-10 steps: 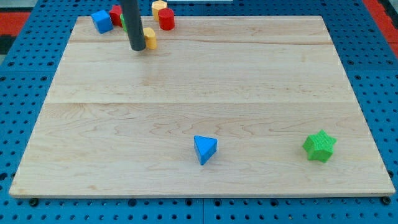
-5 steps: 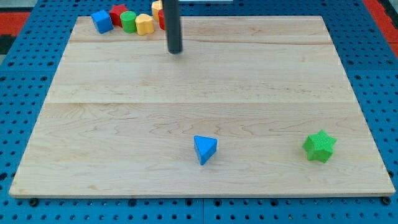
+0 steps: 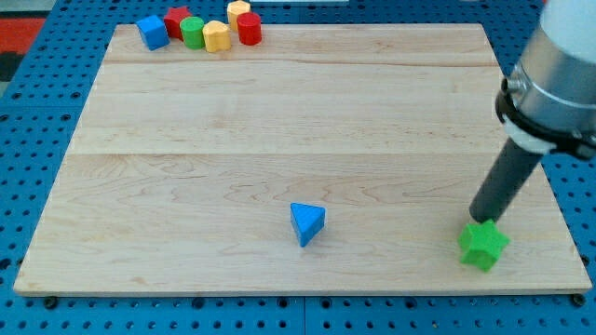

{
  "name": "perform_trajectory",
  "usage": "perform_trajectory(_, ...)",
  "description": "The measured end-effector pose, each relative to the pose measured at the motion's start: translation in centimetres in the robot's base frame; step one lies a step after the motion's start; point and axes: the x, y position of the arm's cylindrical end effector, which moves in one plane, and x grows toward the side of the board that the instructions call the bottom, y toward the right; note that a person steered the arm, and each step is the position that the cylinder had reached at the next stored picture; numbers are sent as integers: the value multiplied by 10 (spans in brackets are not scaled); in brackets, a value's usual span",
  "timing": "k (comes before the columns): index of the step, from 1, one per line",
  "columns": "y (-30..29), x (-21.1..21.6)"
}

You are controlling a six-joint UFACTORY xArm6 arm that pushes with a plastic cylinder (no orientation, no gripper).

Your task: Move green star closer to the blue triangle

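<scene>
The green star point(image 3: 483, 247) lies near the board's bottom right corner. The blue triangle point(image 3: 306, 223) lies at the bottom middle, well to the star's left. My tip point(image 3: 481, 219) stands just above the star's top edge, touching or nearly touching it. The dark rod slants up to the view's right into the arm's grey body point(image 3: 557, 74).
A cluster of blocks sits at the board's top left: a blue block point(image 3: 153, 32), a red block point(image 3: 176, 19), a green cylinder point(image 3: 193, 32), a yellow block point(image 3: 216, 36), a red cylinder point(image 3: 249, 28) and a yellow block point(image 3: 238, 10). The wooden board point(image 3: 279, 130) rests on a blue pegboard.
My tip swept from the top-left cluster across the board to the bottom right. The green star has shifted slightly downward.
</scene>
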Motion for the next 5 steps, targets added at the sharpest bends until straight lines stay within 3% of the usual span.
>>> perform_trajectory(1,-6,20)
perform_trajectory(2,24,12)
perform_trajectory(3,66,37)
perform_trajectory(4,72,68)
perform_trajectory(5,25,68)
